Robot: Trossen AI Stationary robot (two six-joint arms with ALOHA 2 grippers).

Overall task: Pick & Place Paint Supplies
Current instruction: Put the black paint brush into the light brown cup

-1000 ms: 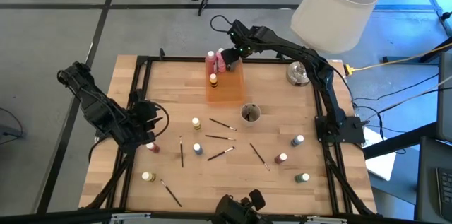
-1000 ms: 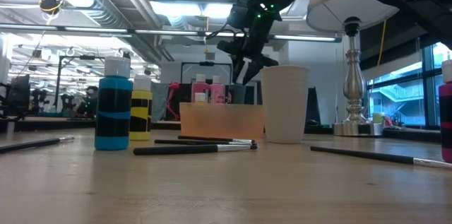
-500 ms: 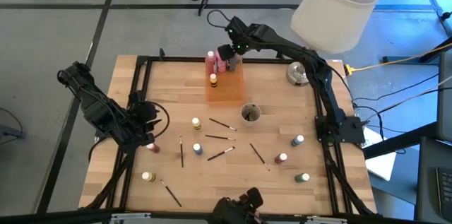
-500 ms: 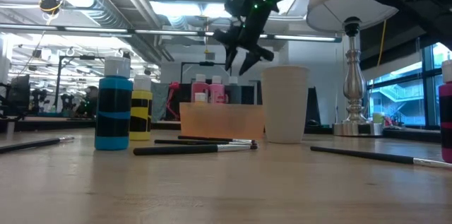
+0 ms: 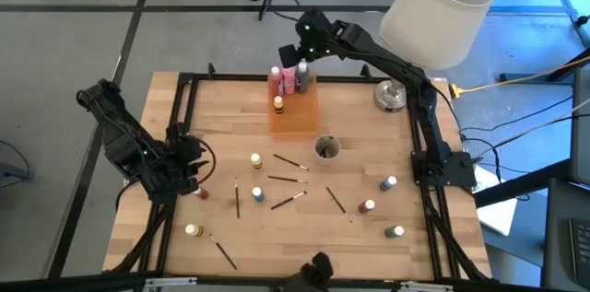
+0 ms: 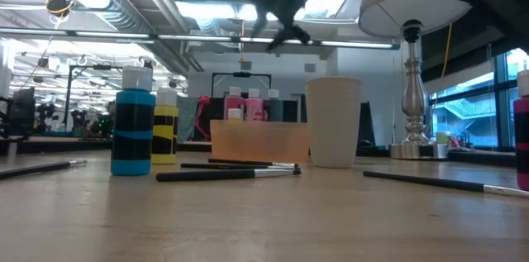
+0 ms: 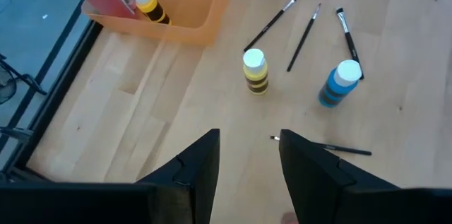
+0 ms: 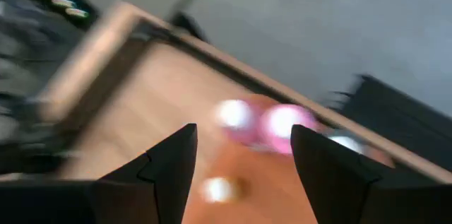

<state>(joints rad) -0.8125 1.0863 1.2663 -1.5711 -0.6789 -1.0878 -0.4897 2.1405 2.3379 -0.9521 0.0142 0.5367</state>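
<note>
My right gripper [image 5: 293, 52] hangs open, high above the far edge of the orange tray [image 5: 297, 115], with nothing between its fingers [image 8: 244, 139]. Two pink bottles [image 5: 275, 77] [image 5: 289, 78], a grey-capped one [image 5: 302, 72] and a yellow one [image 5: 278, 104] stand upright in the tray. My left gripper [image 5: 189, 178] waits open over the table's left side, beside a red bottle [image 5: 200, 192]. Its wrist view shows a yellow bottle [image 7: 255, 71] and a blue bottle [image 7: 339, 83] standing on the table. Several brushes [image 5: 288, 179] lie flat near the middle.
A round cup [image 5: 326, 148] stands just in front of the tray. More bottles stand at the right [image 5: 389, 183] [image 5: 368, 207] [image 5: 395, 232] and front left [image 5: 192, 231]. A lamp with a white shade [image 5: 438, 11] stands at the back right corner.
My right gripper has opened and risen from the tray's far end, moving up and toward the table's far edge. The grey-capped bottle it was over now stands uncovered in the tray beside the pink ones.
</note>
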